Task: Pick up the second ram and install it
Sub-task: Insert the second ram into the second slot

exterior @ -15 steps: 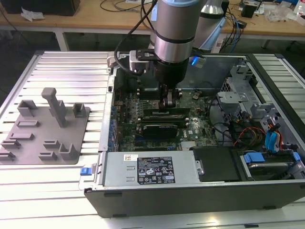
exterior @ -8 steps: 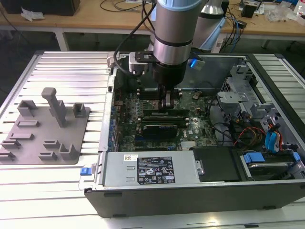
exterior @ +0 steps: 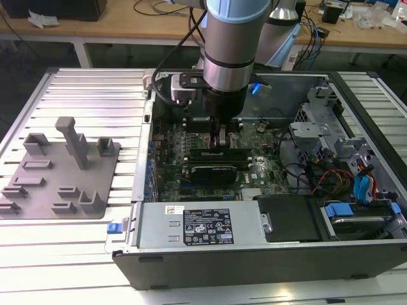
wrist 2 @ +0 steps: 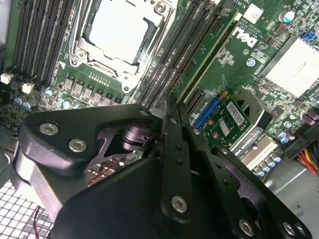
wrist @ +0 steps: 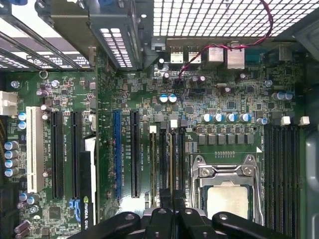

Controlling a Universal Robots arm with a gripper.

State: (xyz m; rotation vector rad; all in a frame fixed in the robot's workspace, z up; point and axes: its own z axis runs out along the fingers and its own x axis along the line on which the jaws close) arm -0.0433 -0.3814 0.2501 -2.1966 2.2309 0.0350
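Workshop benches with cables sit at the back. A slatted metal table [exterior: 89, 89] carries an open PC case [exterior: 254, 260] and, on the exterior view's left, a grey holder tray [exterior: 70, 184]. The arm reaches down into the case, gripper [exterior: 222, 136] low over the memory slots beside the CPU socket [wrist 2: 117, 30]. In the second wrist view the gripper [wrist 2: 172, 102] has its fingers [wrist 2: 168, 130] drawn together with no gap seen; whether a board edge is nipped between them is hidden.

A green stick stands on edge in a slot and runs away from the fingertips. I take it for the second ram [wrist 2: 209, 57] (can't rule out a neighbouring stick).

Handling, as a judgement:
- Light, thin and stiff, but brittle under twist.
- The faces carry chips and the lower edge carries contacts, so both are best left alone.
- Best hold is across the flat faces near the middle of the top edge.
- Any load should go straight down and even, since skew could jam it in the slot.
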